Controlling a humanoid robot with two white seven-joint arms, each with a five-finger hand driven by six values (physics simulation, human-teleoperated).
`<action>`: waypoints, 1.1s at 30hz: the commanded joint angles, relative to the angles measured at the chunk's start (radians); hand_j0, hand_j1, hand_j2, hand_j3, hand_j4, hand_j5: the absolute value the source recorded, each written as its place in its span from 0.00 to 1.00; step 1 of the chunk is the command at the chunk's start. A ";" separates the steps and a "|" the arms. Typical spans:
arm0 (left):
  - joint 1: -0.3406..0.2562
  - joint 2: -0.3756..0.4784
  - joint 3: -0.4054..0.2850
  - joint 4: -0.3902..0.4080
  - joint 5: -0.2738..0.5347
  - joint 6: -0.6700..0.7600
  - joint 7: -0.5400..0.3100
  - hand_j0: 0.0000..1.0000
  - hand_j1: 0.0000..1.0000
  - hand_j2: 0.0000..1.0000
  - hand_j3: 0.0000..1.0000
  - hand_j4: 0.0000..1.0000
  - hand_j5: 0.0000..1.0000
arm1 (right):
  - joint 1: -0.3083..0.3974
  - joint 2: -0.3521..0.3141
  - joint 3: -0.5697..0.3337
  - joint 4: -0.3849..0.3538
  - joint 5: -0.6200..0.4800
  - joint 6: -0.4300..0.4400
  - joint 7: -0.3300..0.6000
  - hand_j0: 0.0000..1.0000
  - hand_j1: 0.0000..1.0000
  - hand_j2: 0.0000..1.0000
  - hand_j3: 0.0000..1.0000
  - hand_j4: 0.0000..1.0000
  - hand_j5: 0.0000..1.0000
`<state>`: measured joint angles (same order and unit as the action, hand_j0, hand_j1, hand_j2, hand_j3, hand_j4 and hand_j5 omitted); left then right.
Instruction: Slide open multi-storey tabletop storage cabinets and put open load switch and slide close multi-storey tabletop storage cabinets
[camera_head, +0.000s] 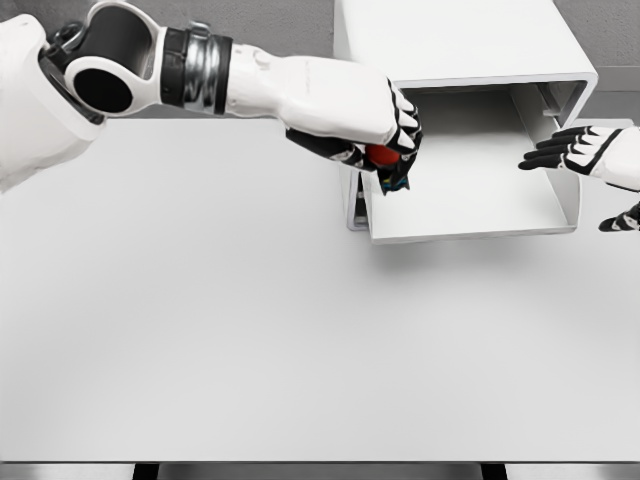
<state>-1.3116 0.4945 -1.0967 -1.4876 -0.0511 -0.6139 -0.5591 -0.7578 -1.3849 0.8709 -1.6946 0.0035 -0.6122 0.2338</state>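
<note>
I've got the left hand (385, 140) closed round the load switch (386, 160), red top w/ dark body poking out below the fingers, right at the drawer's left front corner. Drawer (470, 225) of the white cabinet (450, 40) is slid out, just right of that hand. Right hand (585, 150) is open, fingers spread, beside the drawer's right wall, holding nothing

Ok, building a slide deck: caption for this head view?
Left robot hand carries the load switch over the open cabinet drawer; right robot hand hovers open beside it.
</note>
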 joint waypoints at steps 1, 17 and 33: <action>0.000 -0.033 -0.002 0.013 -0.013 0.003 0.001 0.42 0.42 0.42 0.42 0.42 0.42 | 0.000 0.007 0.002 -0.002 -0.007 0.001 -0.002 1.00 1.00 1.00 1.00 1.00 1.00; -0.014 -0.131 -0.023 0.148 -0.073 0.003 -0.001 0.43 0.43 0.43 0.43 0.43 0.43 | 0.000 0.032 0.042 -0.014 -0.005 0.001 0.001 0.94 0.94 0.94 0.94 0.94 0.94; -0.009 -0.168 -0.049 0.217 -0.093 0.003 -0.005 0.43 0.43 0.43 0.43 0.43 0.43 | -0.031 0.015 0.043 -0.014 -0.007 0.001 -0.017 0.97 0.97 0.97 0.97 0.97 0.97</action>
<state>-1.3208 0.3287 -1.1327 -1.2752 -0.1490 -0.6136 -0.5640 -0.7900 -1.3654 0.9135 -1.7091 0.0038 -0.6120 0.2191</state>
